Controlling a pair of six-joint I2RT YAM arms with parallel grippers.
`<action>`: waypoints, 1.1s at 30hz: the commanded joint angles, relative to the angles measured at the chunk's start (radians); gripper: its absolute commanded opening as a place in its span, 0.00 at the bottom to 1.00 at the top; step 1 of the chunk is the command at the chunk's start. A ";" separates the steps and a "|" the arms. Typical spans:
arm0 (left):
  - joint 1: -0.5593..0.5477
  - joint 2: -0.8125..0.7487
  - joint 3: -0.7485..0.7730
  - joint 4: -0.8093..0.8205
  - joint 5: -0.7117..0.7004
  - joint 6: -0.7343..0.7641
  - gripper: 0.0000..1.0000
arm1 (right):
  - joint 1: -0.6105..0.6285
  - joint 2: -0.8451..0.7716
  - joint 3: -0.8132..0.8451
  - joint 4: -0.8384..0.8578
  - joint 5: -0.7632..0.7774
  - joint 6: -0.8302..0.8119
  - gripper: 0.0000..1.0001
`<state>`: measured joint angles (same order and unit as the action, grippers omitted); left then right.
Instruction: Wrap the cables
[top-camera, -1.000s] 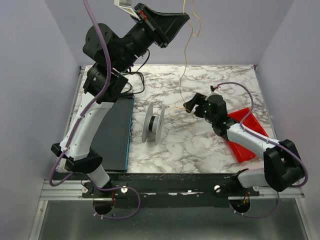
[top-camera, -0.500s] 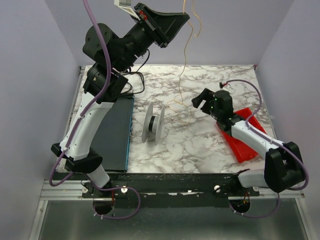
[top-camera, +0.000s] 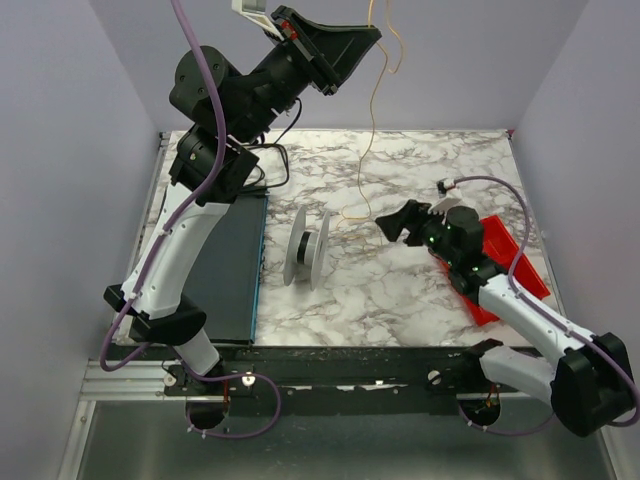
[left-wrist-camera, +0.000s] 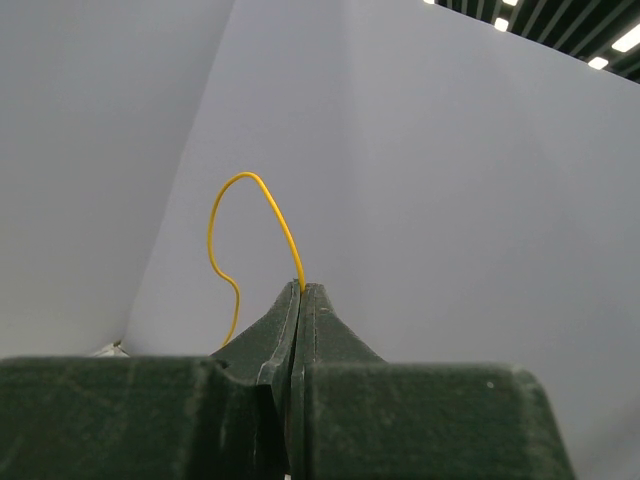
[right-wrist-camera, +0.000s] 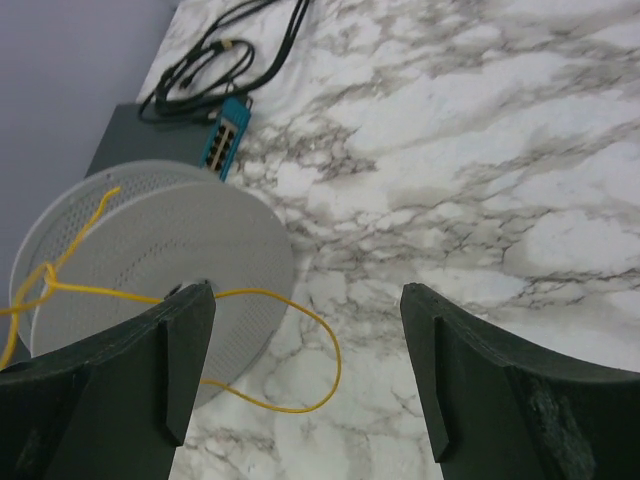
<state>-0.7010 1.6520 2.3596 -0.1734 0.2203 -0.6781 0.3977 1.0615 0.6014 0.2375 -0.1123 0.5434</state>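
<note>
Left hand (left-wrist-camera: 302, 292) pinching yellow wire (left-wrist-camera: 250, 182) overhead, jaws fully closed. Right hand (right-wrist-camera: 305, 300) gaping wide, empty, spool (right-wrist-camera: 160, 240) lying at its 9 o'clock. Advising: gripping slack loop near spool, holding tension while winding.

my marble table (top-camera: 400, 290) carries a grey spool (top-camera: 307, 249) standing on edge near the middle and a dark mat (top-camera: 228, 270) along its left side. a red tray (top-camera: 503, 232) lies at the right, a black cord (right-wrist-camera: 190, 80) coiled far left.
</note>
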 joint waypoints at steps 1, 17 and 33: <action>-0.006 0.002 0.019 0.026 0.001 -0.003 0.00 | 0.061 0.035 -0.066 0.046 -0.096 -0.047 0.83; -0.015 0.006 0.054 0.028 -0.002 -0.010 0.00 | 0.105 0.294 0.076 0.148 -0.020 0.047 0.83; 0.142 -0.183 -0.041 0.008 -0.054 -0.005 0.00 | -0.229 0.593 0.475 -0.179 0.234 0.139 0.81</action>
<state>-0.6670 1.5944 2.3547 -0.1928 0.1837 -0.6552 0.3027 1.6157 0.9760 0.1947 0.0807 0.6716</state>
